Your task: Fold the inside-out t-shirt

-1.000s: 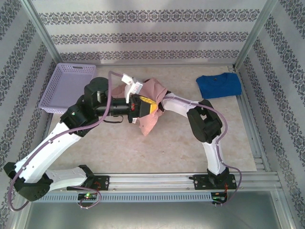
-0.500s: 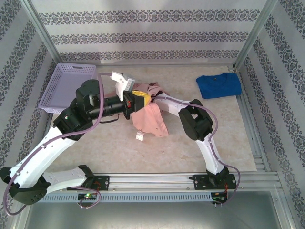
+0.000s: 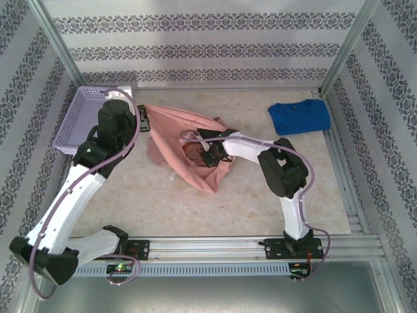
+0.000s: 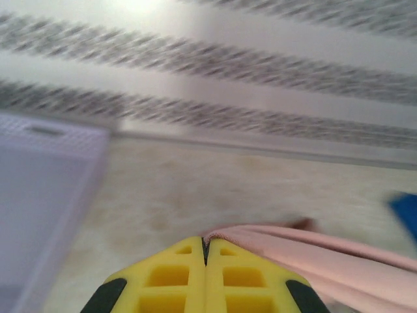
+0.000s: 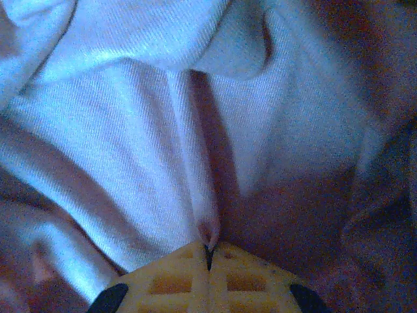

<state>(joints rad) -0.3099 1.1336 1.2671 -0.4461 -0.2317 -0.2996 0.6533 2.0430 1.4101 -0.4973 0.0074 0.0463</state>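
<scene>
At the far left stands the lilac perforated plastic basket (image 3: 98, 117), just beside my left arm (image 3: 71, 189). My left jaws are pressed together, yellow pads (image 4: 169, 277) meeting on an edge of the salmon-pink cotton t-shirt (image 3: 186, 140), which runs off to the right of them in the left wrist view (image 4: 313, 254).

From that pinch, high in the air, the t-shirt stretches down to the pale stone-patterned counter (image 3: 260, 202), its long axis slanting from the far left, by the basket, down towards the near right. It sits between my two arms, so both reach it. My right jaws are also closed, and the right wrist view shows a raised ridge of the cloth (image 5: 130, 130) caught between the yellow pads (image 5: 172, 280) near the middle of the heap.

I judge the next move depends on drawing the two grips apart along that slant to spread the cloth.

Well apart to the right lies a bright blue folded t-shirt (image 3: 300, 117). The basket's wall crowds my left side.
</scene>
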